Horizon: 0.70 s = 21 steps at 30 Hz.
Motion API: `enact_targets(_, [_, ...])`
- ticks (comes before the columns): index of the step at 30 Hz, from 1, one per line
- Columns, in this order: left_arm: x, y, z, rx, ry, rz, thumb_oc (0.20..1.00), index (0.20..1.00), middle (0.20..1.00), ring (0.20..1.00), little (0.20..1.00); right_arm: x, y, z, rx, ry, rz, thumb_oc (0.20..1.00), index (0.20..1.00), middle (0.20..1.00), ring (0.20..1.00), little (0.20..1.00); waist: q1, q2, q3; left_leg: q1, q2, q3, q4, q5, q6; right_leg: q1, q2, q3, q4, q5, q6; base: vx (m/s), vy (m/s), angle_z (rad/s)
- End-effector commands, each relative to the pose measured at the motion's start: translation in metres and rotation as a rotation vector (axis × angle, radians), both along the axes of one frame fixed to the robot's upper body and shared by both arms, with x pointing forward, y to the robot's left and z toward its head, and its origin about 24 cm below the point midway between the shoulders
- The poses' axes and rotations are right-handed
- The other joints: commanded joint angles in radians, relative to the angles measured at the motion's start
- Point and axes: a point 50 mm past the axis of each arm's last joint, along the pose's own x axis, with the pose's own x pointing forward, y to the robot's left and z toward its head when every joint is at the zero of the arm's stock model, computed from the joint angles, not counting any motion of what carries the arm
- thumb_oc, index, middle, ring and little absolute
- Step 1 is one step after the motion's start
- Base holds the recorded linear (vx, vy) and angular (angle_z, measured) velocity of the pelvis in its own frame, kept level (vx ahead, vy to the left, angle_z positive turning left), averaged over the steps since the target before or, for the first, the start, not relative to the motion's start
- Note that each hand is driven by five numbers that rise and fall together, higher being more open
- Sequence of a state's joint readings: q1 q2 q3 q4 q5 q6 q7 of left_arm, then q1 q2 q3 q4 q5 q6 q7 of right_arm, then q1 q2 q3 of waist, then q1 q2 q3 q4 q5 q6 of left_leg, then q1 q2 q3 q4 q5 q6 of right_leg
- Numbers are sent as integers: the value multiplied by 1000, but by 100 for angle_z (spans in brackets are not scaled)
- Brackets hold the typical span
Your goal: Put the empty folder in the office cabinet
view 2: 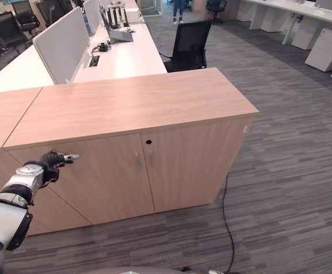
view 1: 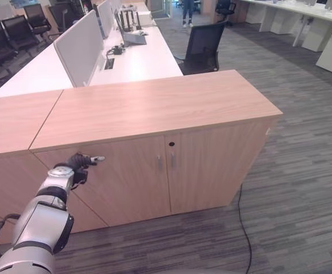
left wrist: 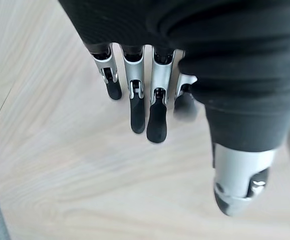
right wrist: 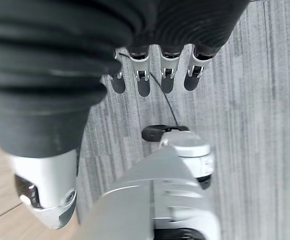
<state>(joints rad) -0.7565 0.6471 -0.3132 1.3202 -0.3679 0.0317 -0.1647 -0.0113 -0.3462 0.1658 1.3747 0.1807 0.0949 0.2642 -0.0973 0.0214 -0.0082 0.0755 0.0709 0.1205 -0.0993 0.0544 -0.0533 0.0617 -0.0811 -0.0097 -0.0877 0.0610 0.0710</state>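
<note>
1. Cabinet [view 1: 154, 148] stands shut, its two doors closed; small handles [view 1: 166, 161] sit at the middle seam.
2. Folder: I cannot tell where it lies; I judge it light and thin, best pinched at an edge.
3. Left hand [view 1: 79, 162] hangs near the left door [view 1: 126, 177], fingers relaxed, empty.
4. Right hand [right wrist: 154, 75] hangs over carpet [right wrist: 264, 100], loose, empty.
5. Writing: none readable.

**Pale wood, grey carpet, black chairs**

The office cabinet [view 1: 154, 142] was light wood with a fine grain. The carpet [view 1: 303, 171] was grey, streaked in thin darker lines. The desk [view 1: 137, 60] was white, its divider panel [view 1: 80, 48] pale grey, and the chair [view 1: 203, 45] black.
</note>
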Motion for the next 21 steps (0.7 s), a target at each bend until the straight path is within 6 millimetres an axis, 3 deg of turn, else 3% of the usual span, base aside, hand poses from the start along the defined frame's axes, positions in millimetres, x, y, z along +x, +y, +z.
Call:
enact_targets(1, [41, -3, 78, -19, -305, 46, 1000, 1000, 1000, 1000, 1000, 5, -1, 1, 0, 9, -2, 1000, 1000, 1000, 1000, 1000, -16, -13, 0, 22, -42, 20, 12, -117, 48, -17, -28, -45, 45, -81, 67, -62, 119, -5])
enact_targets(8, [45, -2, 89, -94, -351, 118, 1000, 1000, 1000, 1000, 1000, 29, 5, 3, 9, -52, 16, 1000, 1000, 1000, 1000, 1000, -15, -4, -5, 28, -66, 38, 12, -131, 69, -34, -51, -27, 51, -62, 87, -27, 77, -11])
enact_targets(14, [45, 3, 97, -227, -439, 195, 1000, 1000, 1000, 1000, 1000, 20, 10, 0, 21, -23, 11, 1000, 1000, 1000, 1000, 1000, -17, -1, -11, 29, -82, 37, 12, -135, 80, -37, -70, -33, 58, -57, 98, -21, 46, 0])
enact_targets(18, [35, 9, 79, -374, -460, 257, 1000, 1000, 1000, 1000, 1000, 5, 9, -2, 26, 28, 4, 1000, 1000, 1000, 1000, 1000, -14, -6, -12, 24, -86, 31, 12, -135, 82, -39, -77, -42, 57, -54, 100, 0, 0, 0])
enact_targets(21, [17, 8, 36, -411, -317, 233, 1000, 1000, 1000, 1000, 1000, -5, 13, -4, 49, 80, 22, 1000, 1000, 1000, 1000, 1000, -6, -7, -18, 23, -89, 26, 12, -136, 82, -33, -79, -50, 47, -50, 98, 0, 0, 0])
